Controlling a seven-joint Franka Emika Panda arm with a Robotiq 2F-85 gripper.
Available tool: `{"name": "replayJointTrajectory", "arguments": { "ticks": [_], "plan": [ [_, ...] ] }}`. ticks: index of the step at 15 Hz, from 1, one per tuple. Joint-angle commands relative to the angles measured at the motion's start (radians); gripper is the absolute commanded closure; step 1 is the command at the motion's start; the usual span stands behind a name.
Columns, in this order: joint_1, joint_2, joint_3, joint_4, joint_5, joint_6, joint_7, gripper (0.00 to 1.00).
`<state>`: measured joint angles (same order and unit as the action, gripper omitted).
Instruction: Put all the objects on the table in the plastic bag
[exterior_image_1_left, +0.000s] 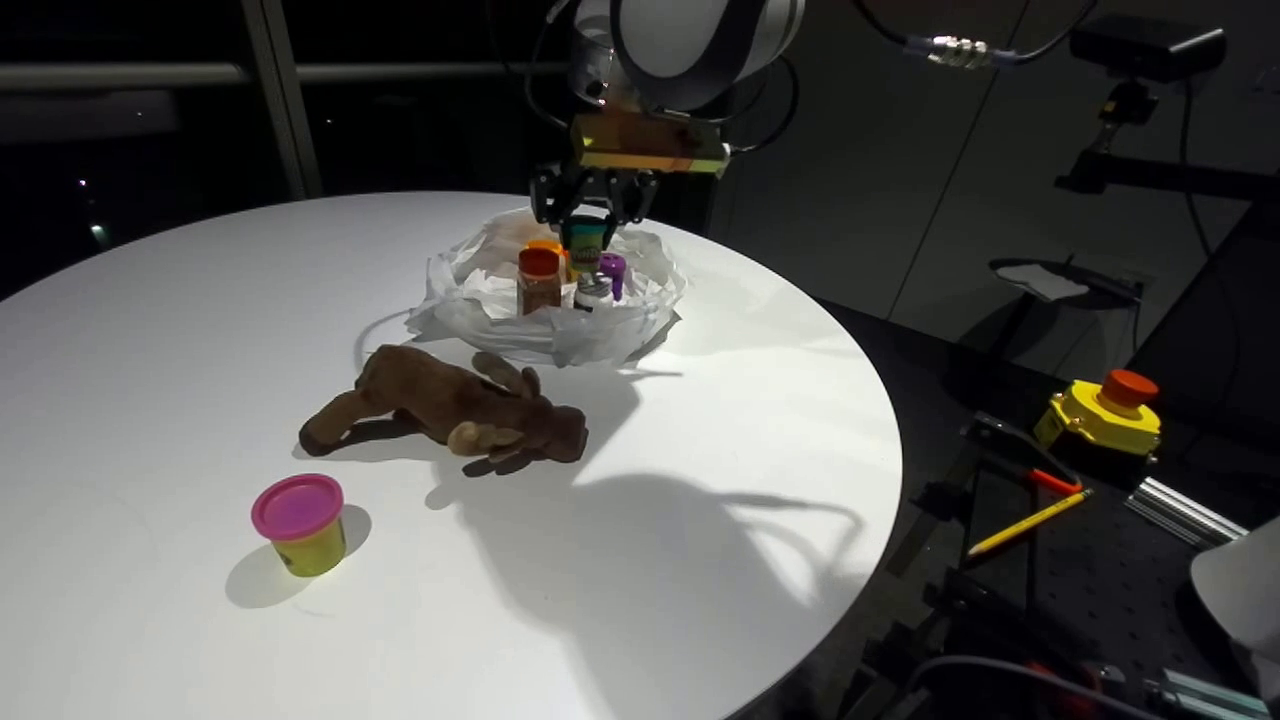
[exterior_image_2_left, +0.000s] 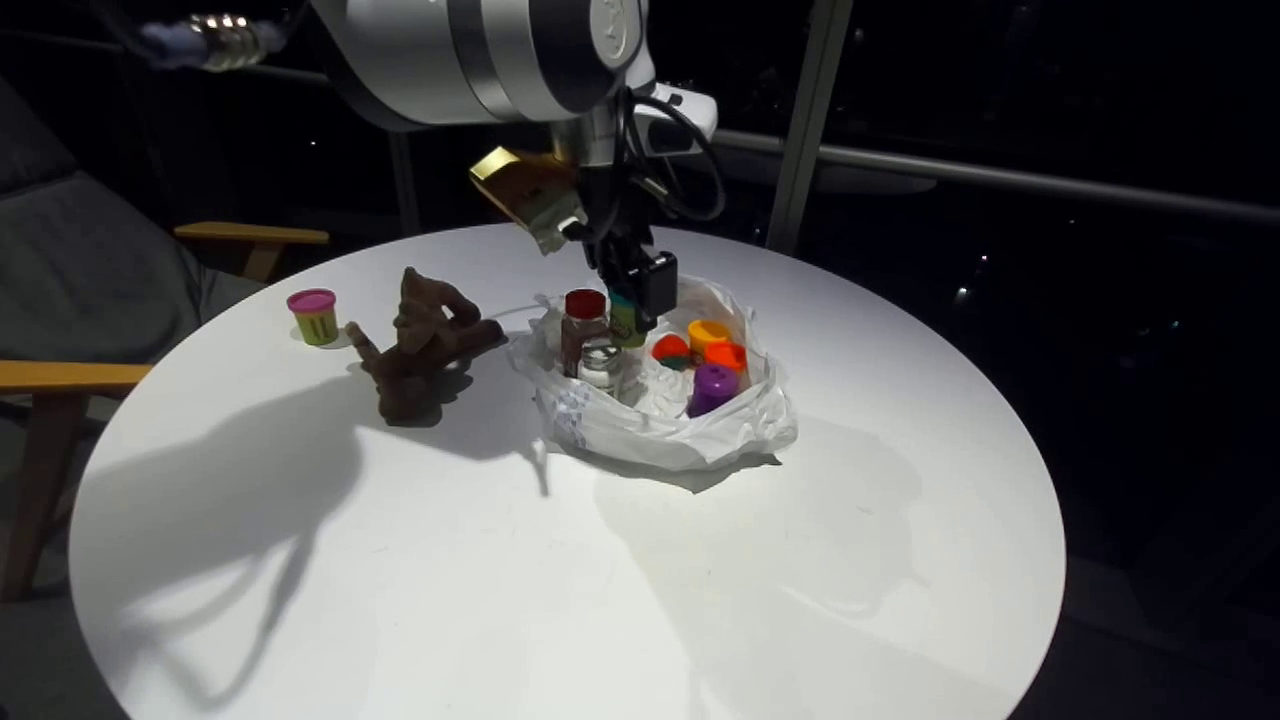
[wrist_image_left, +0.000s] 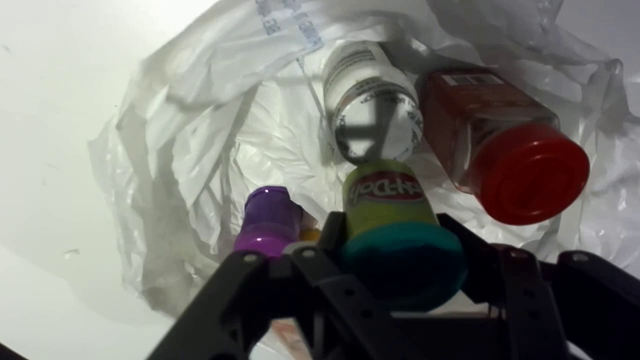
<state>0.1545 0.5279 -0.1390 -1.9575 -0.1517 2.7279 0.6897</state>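
Round white surface (exterior_image_2_left: 480, 560): carries the wrinkled translucent plastic bag (exterior_image_1_left: 560, 340), near the far edge in an exterior view.
Bag mouth: open, beneath the black end effector (wrist_image_left: 393, 231); lowering straight down likely comes next.
End effector: grasping the yellow-green cylindrical tub with teal lid (wrist_image_left: 402, 245), long axis near upright, lid uppermost.
Tub base: clear of the bag's floor.
Small purple cup (wrist_image_left: 269, 220): partly hidden behind the end effector in the wrist view.

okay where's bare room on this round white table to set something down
In an exterior view, the table is bare from the translucent plastic bag and floppy brown toy to the picture's lower edge, and right of the bag. It's crowded at the bag, where the black gripper holds a teal-lidded yellow cup beside a red-capped jar.
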Motion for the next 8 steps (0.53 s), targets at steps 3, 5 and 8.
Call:
{"name": "replayJointTrajectory", "arguments": {
  "ticks": [3, 5, 8],
  "plan": [
    [0.002, 0.074, -0.002, 0.092, 0.050, 0.039, -0.036, 0.77],
    [-0.009, 0.072, 0.008, 0.103, 0.072, 0.035, -0.052, 0.77],
    [-0.016, 0.069, 0.011, 0.109, 0.100, 0.025, -0.081, 0.77]
  ]
}}
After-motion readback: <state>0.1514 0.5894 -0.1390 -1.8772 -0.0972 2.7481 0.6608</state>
